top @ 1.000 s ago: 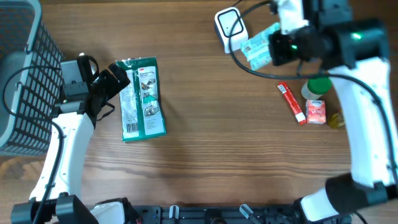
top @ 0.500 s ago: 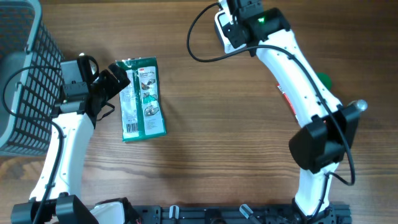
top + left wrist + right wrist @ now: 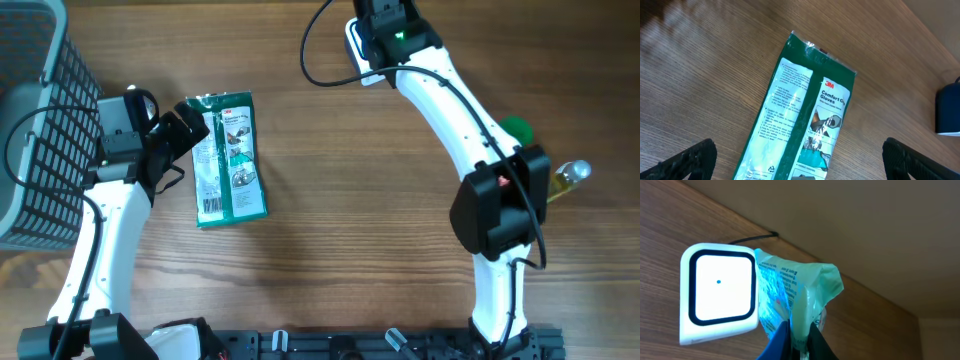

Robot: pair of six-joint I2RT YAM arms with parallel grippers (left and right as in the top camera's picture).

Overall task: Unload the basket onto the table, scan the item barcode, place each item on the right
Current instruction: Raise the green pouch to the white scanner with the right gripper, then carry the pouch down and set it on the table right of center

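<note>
The right gripper (image 3: 796, 336) is closed tight on the lower end of a pale green, crinkled plastic packet (image 3: 790, 292), which it holds pinched between its two dark fingers. The packet stands up from the grip, its printed side turned toward the scanner (image 3: 720, 292). The scanner is a white square block with rounded corners, a black border around its face and a small blue dot at the centre. It lies on the wooden table (image 3: 670, 235), just beside the packet on its left. A thin black cable (image 3: 752, 237) runs away behind the scanner.

From overhead, the right arm reaches to the far edge of the table. Its wrist covers the packet, so only a white edge of the scanner shows.

The left gripper (image 3: 185, 128) is spread fully open and holds nothing. It sits at the upper left corner of a green glove pack (image 3: 228, 158), which lies flat on the table with its printed side up.

A dark wire basket (image 3: 40, 120) stands at the left edge. A green round object (image 3: 517, 128) and a small bottle (image 3: 568, 175) lie at the right, partly hidden by the right arm.
</note>
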